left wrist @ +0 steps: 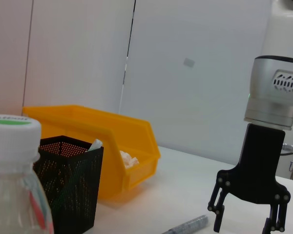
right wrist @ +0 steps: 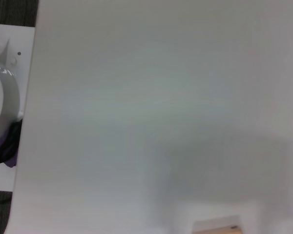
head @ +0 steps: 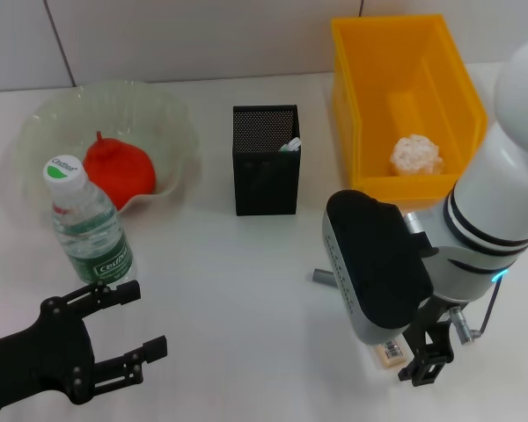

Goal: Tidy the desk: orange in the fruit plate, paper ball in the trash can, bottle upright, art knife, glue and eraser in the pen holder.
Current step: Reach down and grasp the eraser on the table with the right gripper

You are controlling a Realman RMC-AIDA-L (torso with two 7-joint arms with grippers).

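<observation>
The clear bottle (head: 88, 224), white-capped with a green label, stood upright on the white counter (head: 238, 290) beside the fruit plate (head: 172, 123), which held the orange (head: 119, 169). The crumpled paper ball (head: 415, 154) lay in the yellow trash can (head: 370, 105), right of the black mesh pen holder (head: 266, 160). The left gripper (head: 114, 338) hovered with fingers spread just before the bottle, while the right gripper (head: 431, 356) pointed down with fingers apart near a silver art knife (left wrist: 189, 224).

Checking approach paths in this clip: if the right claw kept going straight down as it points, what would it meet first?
Probably the small labelled item lying just under the right claw, beside the art knife; otherwise bare table. Depth is unclear.
</observation>
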